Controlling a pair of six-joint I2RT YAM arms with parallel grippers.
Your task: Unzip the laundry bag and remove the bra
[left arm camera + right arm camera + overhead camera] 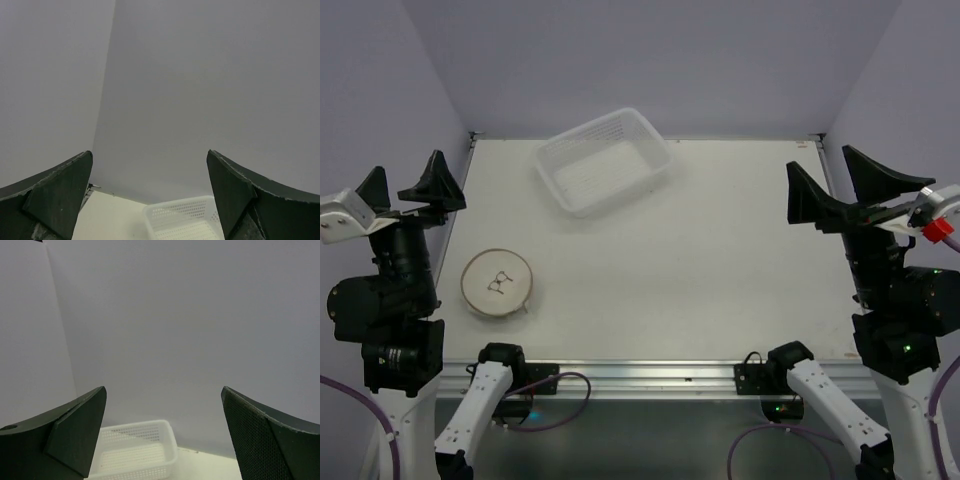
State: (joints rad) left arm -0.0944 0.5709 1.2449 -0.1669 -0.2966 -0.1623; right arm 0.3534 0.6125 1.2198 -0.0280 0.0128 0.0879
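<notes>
One round white mesh laundry bag lies near-left; one rectangular white plastic basket sits far. The left gripper and right gripper gape wide, empty.

Laundry bag: on table, near left corner.
Basket: on table, far side, left of centre, well behind the laundry bag.
</notes>
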